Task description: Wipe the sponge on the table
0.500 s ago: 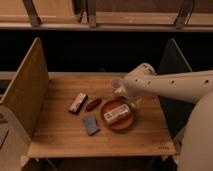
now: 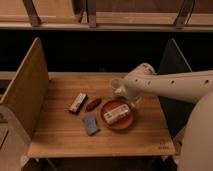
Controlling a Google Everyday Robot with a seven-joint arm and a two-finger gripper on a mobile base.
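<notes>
Sponge (image 2: 91, 125) flat on the table (image 2: 55, 135), just left of the plate (image 2: 119, 129)
Its long axis runs near-to-far, far end tilted slightly left; the gripper (image 2: 125, 101) hangs over the plate's far rim, open and empty

Sponge (image 2: 91, 125): small flat blue-grey pad, rectangular, lying flat on the table (image 2: 60, 137), forward of centre, slightly askew to the planks. Table: light wooden planks, rectangular, with upright side panels (tan wood at view left, dark at view right). Gripper (image 2: 124, 99): over the table's right-centre, apart from the sponge.
</notes>
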